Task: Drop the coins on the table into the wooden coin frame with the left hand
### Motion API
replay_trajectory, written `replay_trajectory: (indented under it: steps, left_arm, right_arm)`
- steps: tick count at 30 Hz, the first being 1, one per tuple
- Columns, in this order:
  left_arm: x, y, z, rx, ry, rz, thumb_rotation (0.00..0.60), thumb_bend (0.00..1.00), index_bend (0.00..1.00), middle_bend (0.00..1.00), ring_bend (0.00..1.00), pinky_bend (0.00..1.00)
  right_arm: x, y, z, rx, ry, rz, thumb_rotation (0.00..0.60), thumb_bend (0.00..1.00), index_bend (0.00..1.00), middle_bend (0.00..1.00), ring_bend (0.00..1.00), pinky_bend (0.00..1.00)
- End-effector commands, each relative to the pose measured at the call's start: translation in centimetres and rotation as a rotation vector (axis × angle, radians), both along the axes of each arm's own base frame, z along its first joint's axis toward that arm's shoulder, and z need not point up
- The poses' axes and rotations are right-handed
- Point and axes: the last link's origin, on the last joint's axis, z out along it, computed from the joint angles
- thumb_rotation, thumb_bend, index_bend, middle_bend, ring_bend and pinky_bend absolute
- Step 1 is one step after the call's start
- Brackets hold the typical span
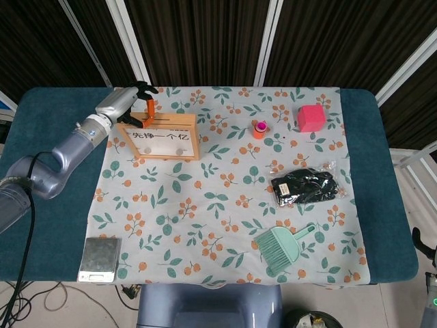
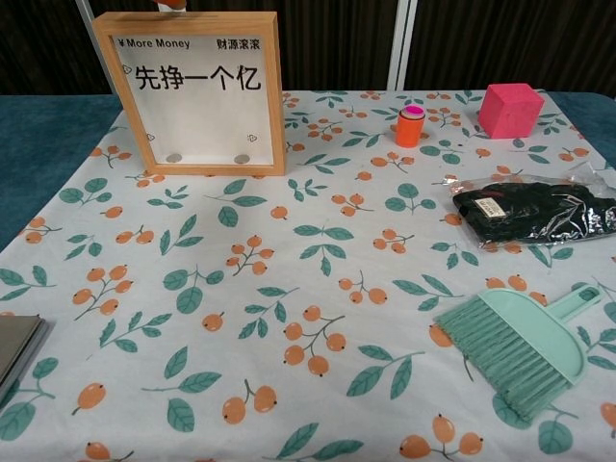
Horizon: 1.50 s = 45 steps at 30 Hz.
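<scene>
Frame: wooden coin frame (image 2: 189, 93) stands upright at the far-left of the floral tablecloth (image 1: 225, 205), slot edge on top; two coins (image 2: 174, 157) already lie at the bottom behind its clear front.
Left hand: left hand (image 1: 134, 102) hovers near the middle of the frame's top edge, orange-tipped fingers (image 1: 149, 106) curled toward the slot; only a sliver of fingertip peeks over the top edge in the chest view. Whether it pinches a coin or is simply closed cannot be told, as nothing is visible between the fingers.
Right hand: partly visible at the head view's right edge.
Loose coins: none can be made out on the cloth.
Risk, miss: fingers sit near the frame's middle, not its end, but a released coin could strike the wood and bounce off behind.
Risk, tip: pressing down or sideways on that edge could topple the free-standing frame.
Bystanders: orange bottle (image 1: 259, 129), pink cube (image 1: 311, 117), black packet (image 1: 305, 186), green brush (image 1: 283, 247), scale (image 1: 100, 259) lie well apart.
</scene>
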Motion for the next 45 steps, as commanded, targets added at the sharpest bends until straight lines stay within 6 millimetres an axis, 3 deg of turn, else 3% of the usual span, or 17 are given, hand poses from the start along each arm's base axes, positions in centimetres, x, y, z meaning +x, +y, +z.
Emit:
replay_trajectory:
  steps: [1,16,32,45]
  left_arm:
    - [-0.2,0.0,-0.1,-0.005,0.009,0.006,0.6,0.66,0.81,0.16,0.0,0.0]
    - [0.0,0.1,0.1,-0.009,0.019,0.01,0.6,0.66,0.81,0.17,0.0,0.0]
    - [0.0,0.4,-1.1,-0.024,0.046,0.016,0.6,0.66,0.81,0.16,0.0,0.0]
    - [-0.7,0.4,-1.8,-0.038,0.084,0.039,0.6,0.64,0.53,0.13,0.0,0.0]
  right_arm:
    - [0.0,0.0,0.0,-0.001,0.001,0.001,0.6,0.39,0.17,0.07,0.03,0.0]
    - [0.0,0.0,0.1,-0.006,0.0,0.0,0.6,0.39,0.17,0.07,0.03,0.0]
    - [0.0,0.0,0.1,-0.007,0.0,-0.002,0.6,0.39,0.17,0.07,0.03,0.0]
    - [-0.1,-0.1,0.1,-0.005,-0.004,-0.007,0.6,0.39,0.17,0.07,0.03,0.0]
